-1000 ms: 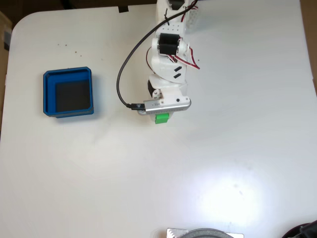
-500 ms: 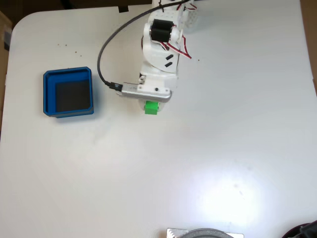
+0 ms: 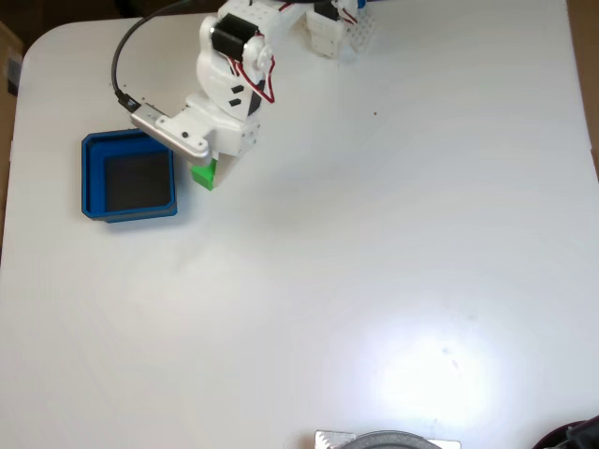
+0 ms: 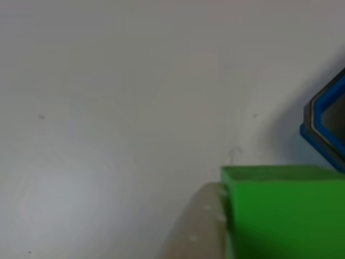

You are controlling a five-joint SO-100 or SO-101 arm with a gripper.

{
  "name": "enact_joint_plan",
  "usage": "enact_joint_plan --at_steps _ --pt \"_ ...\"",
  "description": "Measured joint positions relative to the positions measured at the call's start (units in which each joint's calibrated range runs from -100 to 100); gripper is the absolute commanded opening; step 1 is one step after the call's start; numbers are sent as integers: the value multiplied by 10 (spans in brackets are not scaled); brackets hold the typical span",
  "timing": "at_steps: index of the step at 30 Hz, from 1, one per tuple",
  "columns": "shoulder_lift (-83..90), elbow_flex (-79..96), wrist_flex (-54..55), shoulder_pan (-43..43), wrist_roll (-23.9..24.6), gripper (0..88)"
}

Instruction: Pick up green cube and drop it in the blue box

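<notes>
In the fixed view the green cube (image 3: 205,175) hangs under my white arm, just right of the blue box (image 3: 92,178), which sits at the table's left with its dark floor bare. My gripper (image 3: 207,172) is shut on the cube, mostly hidden beneath the wrist. In the other view the green cube (image 4: 284,211) looms large at the lower right, one pale fingertip (image 4: 200,226) pressed against its left face, and a corner of the blue box (image 4: 327,121) shows at the right edge.
The white table (image 3: 374,281) spreads wide to the right and below. The arm's base (image 3: 332,28) stands at the top edge, with a black cable (image 3: 126,56) looping left. A grey round object (image 3: 388,440) pokes in at the bottom edge.
The arm has swung left across the table with the green cube held, from near the middle to just beside the blue box's right wall.
</notes>
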State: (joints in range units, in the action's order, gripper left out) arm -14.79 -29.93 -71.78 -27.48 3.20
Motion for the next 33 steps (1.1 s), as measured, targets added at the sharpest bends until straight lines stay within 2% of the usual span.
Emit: enact_joint_plan --at_steps 15,26,33 --pt "0 0 0 -105 0 21" --pt "0 0 3 -113 2 21" --pt "-57 0 111 -113 3 21"
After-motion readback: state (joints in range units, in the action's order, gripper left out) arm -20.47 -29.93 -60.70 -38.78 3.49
